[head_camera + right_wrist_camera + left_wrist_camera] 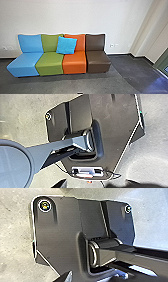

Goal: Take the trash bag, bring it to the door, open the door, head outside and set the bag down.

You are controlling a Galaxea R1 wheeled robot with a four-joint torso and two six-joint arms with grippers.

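Note:
At the bottom of the right wrist view, my right gripper (96, 183) stands open, its two dark tips wide apart. A black shape (147, 186) lies along the lower edge beside it; whether this is the trash bag I cannot tell. Part of my left gripper (66, 277) reaches into the left wrist view from the bottom, in front of the robot's own dark plate. Far right in the head view, a greenish frame with glass (163, 58) is cut off by the edge; I cannot tell if it is the door.
A row of joined seats in blue (25, 63), green, orange and brown (98, 61) stands against the white wall (75, 17). A bright blue cushion (66, 45) leans on the green and orange backs. Dark grey floor (105, 83) runs in front, and a wall corner juts out at right.

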